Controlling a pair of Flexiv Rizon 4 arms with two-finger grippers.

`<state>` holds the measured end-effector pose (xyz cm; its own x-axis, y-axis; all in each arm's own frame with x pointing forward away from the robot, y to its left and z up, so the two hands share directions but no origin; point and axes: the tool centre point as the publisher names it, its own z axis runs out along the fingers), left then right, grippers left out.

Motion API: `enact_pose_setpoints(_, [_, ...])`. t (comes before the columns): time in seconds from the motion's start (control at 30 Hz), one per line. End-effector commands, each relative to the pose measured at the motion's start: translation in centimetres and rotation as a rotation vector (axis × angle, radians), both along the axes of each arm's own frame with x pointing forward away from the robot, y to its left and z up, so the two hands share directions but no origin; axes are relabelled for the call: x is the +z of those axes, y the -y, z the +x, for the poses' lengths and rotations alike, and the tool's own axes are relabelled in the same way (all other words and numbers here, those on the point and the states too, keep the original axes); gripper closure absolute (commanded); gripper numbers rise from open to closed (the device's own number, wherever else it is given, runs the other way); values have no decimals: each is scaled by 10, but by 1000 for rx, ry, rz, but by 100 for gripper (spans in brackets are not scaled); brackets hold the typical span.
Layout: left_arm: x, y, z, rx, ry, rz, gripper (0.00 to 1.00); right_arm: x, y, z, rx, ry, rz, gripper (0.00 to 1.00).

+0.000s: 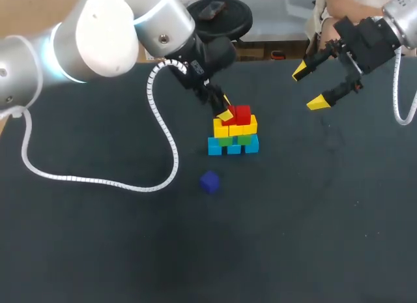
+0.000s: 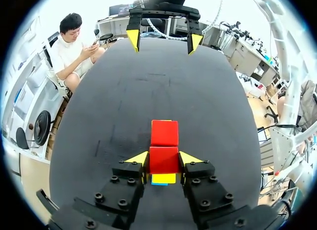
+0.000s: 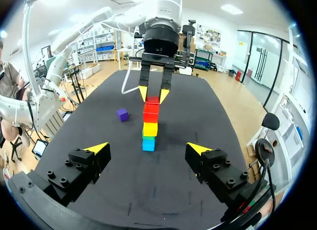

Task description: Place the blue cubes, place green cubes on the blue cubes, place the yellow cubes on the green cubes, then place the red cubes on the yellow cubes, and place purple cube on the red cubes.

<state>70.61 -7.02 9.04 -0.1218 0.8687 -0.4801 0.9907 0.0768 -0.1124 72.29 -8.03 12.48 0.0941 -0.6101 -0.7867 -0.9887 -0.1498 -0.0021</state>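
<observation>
Three blue cubes (image 1: 214, 146), two green (image 1: 244, 139), three yellow (image 1: 221, 129), two red (image 1: 243, 114), one purple (image 1: 209, 181).

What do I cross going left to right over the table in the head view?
White coiled cable, purple cube, cube stack, right gripper. Left out: left gripper, shut on a red cube atop that stack.

No writing could be read anywhere. A pale mark (image 1: 196, 69) on the wrist of the left arm (image 1: 104, 36) was too small to make out. The faces of the cubes (image 1: 233, 130) and the desk (image 1: 98, 251) showed plain colour only.
</observation>
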Motion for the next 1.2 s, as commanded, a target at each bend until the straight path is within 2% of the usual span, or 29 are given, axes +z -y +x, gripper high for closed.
enact_pose_setpoints(0.03, [1,1,3,-4,-10,9,73,0,0,0,-1,0,-1,0])
enact_pose_setpoints(0.1, [2,1,3,-3,-10,13,73,0,0,0,-1,0,-1,0])
enact_pose_setpoints(0.17, [3,1,2,2,-11,21,59,0,0,0,-1,0,-1,0])
enact_pose_setpoints(0.2, [4,1,3,3,-11,23,47,0,0,0,-1,0,-1,0])
enact_pose_setpoints(0.23, [5,1,3,5,-13,21,5,0,0,0,-1,0,-1,0])
enact_pose_setpoints(0.27, [5,1,3,7,-15,23,0,0,0,0,-1,0,-1,0])
enact_pose_setpoints(0.4, [11,3,4,2,-9,18,0,0,0,0,-1,0,-1,0])
enact_pose_setpoints(0.57, [24,2,3,14,19,-23,0,0,0,0,-1,0,-1,0])
enact_pose_setpoints(0.8, [54,-13,-4,59,86,-63,0,0,0,0,-1,0,-1,0])
enact_pose_setpoints(0.97, [73,-21,-13,73,134,-52,0,0,0,0,-1,0,-1,0])
enact_pose_setpoints(1.2, [91,-29,-32,44,193,-55,0,0,0,0,-1,0,-1,0])
